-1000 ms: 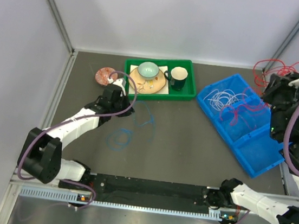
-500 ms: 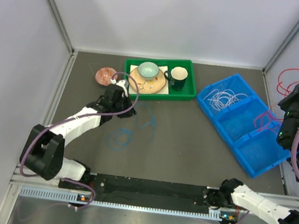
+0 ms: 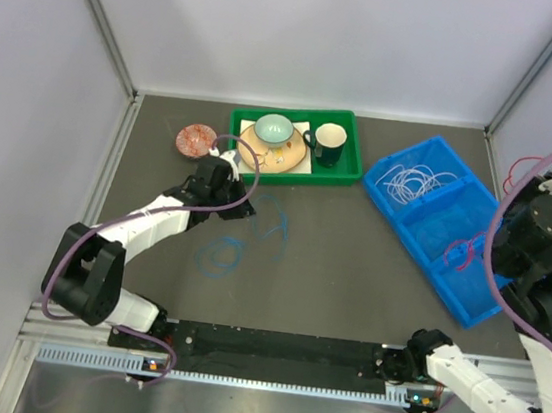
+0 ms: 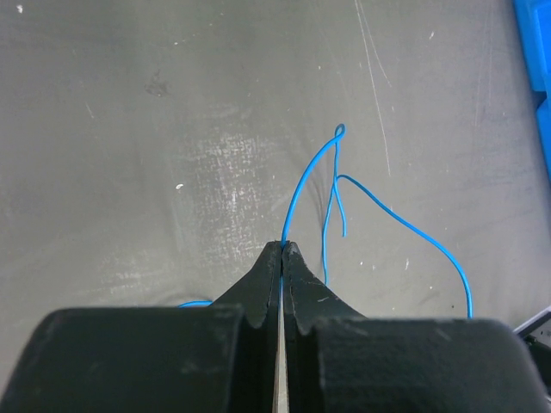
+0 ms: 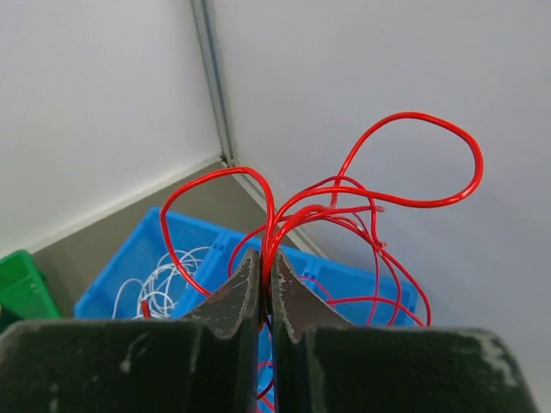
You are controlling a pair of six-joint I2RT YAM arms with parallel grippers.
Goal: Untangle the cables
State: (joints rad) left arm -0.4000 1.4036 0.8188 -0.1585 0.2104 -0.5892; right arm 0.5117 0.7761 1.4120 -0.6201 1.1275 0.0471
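Top view, left arm: a white-and-black left arm (image 3: 153,224) is stretched across the dark grey table (image 3: 348,276), its tip near a green plastic tray (image 3: 350,165).
Top view, blue cable: a thin blue cable (image 3: 221,256) is laid in loose loops on the table, just beside the tip of the left arm.
Top view, white cable: a thin white cable (image 3: 410,178) is coiled in the far compartment of a blue divided plastic bin (image 3: 483,287).
Top view, red cable: a thin red cable (image 3: 464,252) is seen hanging over the bin, beside the right arm (image 3: 544,239), which is held high at the right edge.
Left wrist view, claw: the left gripper (image 4: 283,248) is closed, and the blue cable is pinched between its black fingertips. The wire curves away from them over the table, with further strands beside it.
Right wrist view, claw: the right gripper (image 5: 266,258) is closed on the red cable. Several red loops are spread above the tips against the pale wall. The bin with the white cable is seen below.
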